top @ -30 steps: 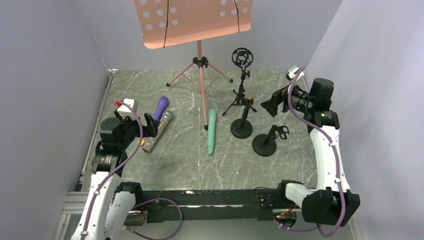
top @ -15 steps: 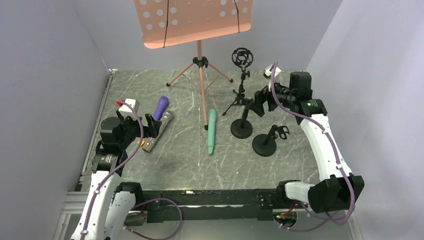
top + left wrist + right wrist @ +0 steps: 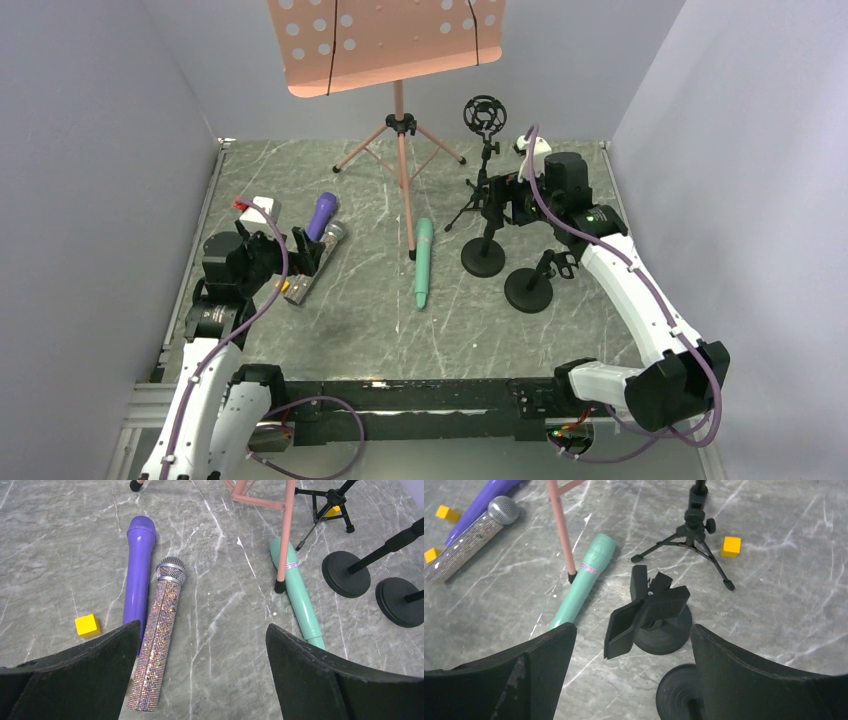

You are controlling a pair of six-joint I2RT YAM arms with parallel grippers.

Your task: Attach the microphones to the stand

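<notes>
Over the near left of the tabletop (image 3: pixel 220 680), the left claw (image 3: pixel 202 627) hangs well up with its fingers spread as wide as they go, gripping nothing and touching nothing. Right under it lies the glittery silver mic (image 3: pixel 157 645), tail toward the arm and grey mesh head pointing away. The purple mic (image 3: pixel 136 570) lies just beside it on the left, same way round. A little yellow cube (image 3: pixel 87 625) sits left of the purple one.

Mid-table you've got the mint green mic (image 3: pixel 299 597), flat on the marble-look top, fat end pointing away, with a thin purple band round it. If that band or any of the mics carries a brand name, it's too small for me to read. One foot of the pink music stand (image 3: pixel 385 40) lands just beside that band. So all three mics are lying on the tabletop, none of them on a stand.

Further right are two black round-base stands. The nearer stand (image 3: pixel 528 290) sits in front, and the farther stand (image 3: pixel 664 632) behind it is topped with a black clip (image 3: pixel 646 605). The right claw (image 3: pixel 632 627) hovers near that clip, fingers well apart, clip ahead of and below them, nothing clamped.

Behind that stands a small black tripod (image 3: pixel 694 535) carrying the ring-shaped shock mount (image 3: pixel 484 115), with another yellow block (image 3: pixel 731 546) by its leg.
</notes>
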